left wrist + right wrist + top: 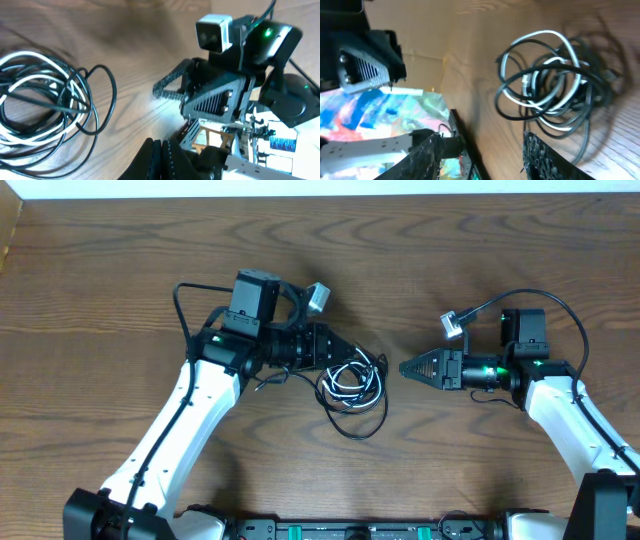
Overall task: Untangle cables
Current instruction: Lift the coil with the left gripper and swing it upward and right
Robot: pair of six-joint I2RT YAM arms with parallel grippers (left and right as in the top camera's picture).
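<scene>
**Three cameras, one shared tangle**

Your overhead camera looks straight down on the table (100, 280), far enough off to take in the left arm (185, 425) and the right arm (570, 410), with their bases at the bottom edge. Your left wrist camera sits low and close to the wood, looking over its own fingers (159, 155) toward the right gripper (170, 99). Your right wrist camera is equally low and near, its picture rolled sideways, facing the left arm. All three share the cables (352, 385).
</scene>
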